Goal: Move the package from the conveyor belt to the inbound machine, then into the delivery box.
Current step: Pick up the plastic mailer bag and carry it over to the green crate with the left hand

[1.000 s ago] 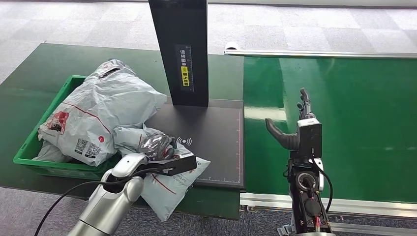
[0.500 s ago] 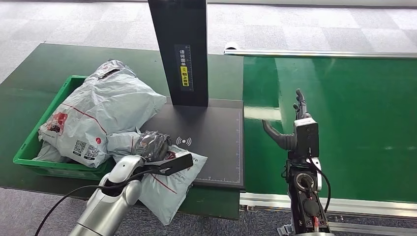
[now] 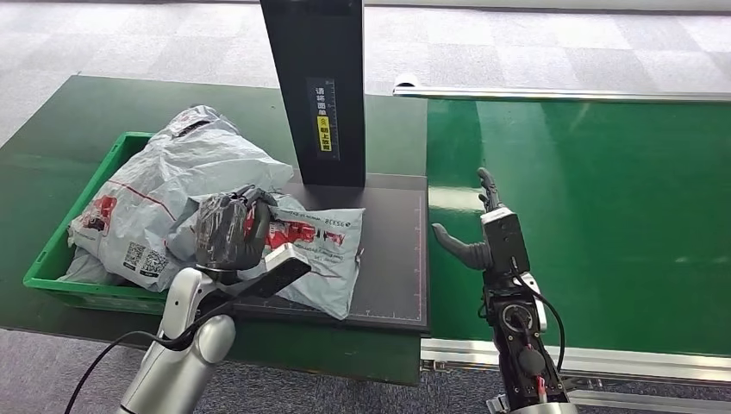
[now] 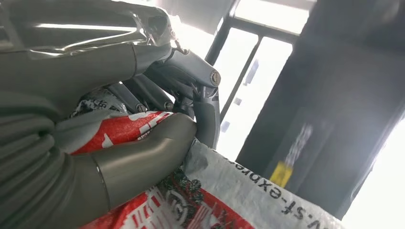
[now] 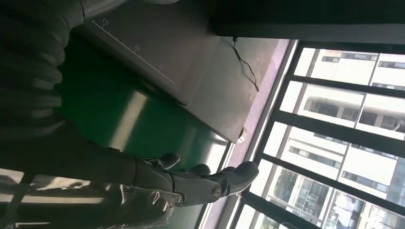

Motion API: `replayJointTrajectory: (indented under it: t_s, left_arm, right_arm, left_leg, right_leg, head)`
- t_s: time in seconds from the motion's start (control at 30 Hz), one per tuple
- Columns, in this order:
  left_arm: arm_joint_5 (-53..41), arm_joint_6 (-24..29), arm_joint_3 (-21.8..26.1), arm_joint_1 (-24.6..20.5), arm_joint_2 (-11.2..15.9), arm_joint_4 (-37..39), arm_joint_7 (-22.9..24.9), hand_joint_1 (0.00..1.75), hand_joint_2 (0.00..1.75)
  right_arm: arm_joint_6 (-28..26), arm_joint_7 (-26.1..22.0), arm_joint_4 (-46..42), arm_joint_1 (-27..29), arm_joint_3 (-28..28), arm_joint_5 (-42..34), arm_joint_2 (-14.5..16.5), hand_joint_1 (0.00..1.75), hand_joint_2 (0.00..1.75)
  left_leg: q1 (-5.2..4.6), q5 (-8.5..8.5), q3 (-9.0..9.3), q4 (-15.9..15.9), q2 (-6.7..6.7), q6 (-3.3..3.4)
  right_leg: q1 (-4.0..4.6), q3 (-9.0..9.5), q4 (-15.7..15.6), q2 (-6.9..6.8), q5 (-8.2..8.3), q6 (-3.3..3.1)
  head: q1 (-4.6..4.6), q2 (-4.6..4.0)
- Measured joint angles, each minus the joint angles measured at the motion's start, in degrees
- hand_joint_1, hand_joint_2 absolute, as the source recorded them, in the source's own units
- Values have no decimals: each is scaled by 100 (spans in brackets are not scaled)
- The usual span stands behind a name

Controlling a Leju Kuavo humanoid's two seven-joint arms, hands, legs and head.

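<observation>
the left hand (image 3: 228,231) pinches the grey package (image 3: 315,250) by its near edge, thumb over and fingers behind, so the printed face lies up across the inbound machine (image 3: 379,250) below its dark upright post, probably for reading. the right hand (image 3: 478,226) hangs spread and holding nothing over the conveyor belt (image 3: 603,216), out of the way. the green delivery box (image 3: 60,276) beside the machine is already heaped with other bags.

The left hand (image 4: 143,109) grips a grey courier bag (image 4: 229,191) with red and black print, thumb (image 4: 143,157) pressed over a red patch. Behind stands a dark upright panel (image 4: 329,105) bearing a blurred, perhaps yellow, label (image 4: 282,174).
</observation>
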Motion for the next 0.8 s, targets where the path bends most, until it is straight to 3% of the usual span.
replayJointTrajectory:
  t_s: [0.37,0.53,0.67,0.8]
  left_arm:
    - [68,117,46,127,0,-377,-78,175,175]
    - [449,668,47,189,-5,-546,-490,175,175]
    - [487,1076,356,266,-256,-929,-1477,175,175]
    - [270,1114,1437,119,-863,-1210,-2603,175,175]
  right_arm:
    - [1,-2,177,-104,103,-2,-22,0,175]
    - [-13,-40,268,-169,126,-44,-30,0,175]
    - [-48,-125,393,-237,152,-78,-36,0,175]
    - [-92,-199,517,-253,209,-86,-35,0,175]
  left_leg:
    - [0,0,0,0,1,0]
    - [0,0,0,0,2,0]
    - [0,0,-1,0,2,0]
    - [-1,0,-1,0,3,0]
  right_leg:
    - [0,0,0,0,0,0]
    - [0,-1,0,0,0,0]
    - [0,-1,0,0,0,0]
    - [-1,-1,0,0,0,0]
  head:
    - [1,0]
    - [0,0]
    - [1,0]
    - [1,0]
